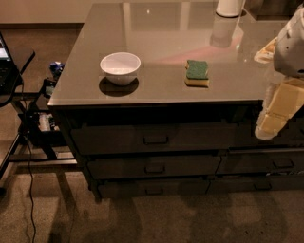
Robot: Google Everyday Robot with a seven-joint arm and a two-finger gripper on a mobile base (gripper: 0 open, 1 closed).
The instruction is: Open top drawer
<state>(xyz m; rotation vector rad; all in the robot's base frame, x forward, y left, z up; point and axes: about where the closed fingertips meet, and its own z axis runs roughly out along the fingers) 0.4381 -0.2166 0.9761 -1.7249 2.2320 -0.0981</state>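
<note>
The top drawer [114,138] is the wide dark front just under the glossy grey cabinet top [161,33]. Its small thin bar handle [155,140] sits in the centre, and the front looks flush with the cabinet. My gripper [275,116], cream-coloured under a white arm [293,45], hangs at the right edge in front of the cabinet. It is higher than the top drawer, far to the right of the handle, and touches nothing that I can see.
A white bowl [120,68], a green-and-yellow sponge [196,73] and a white cylinder [229,7] stand on the top. Two shallower drawers [153,167] lie below, and a narrower stack [283,163] is to the right. A black stand [14,66] and cables [29,156] are at the left.
</note>
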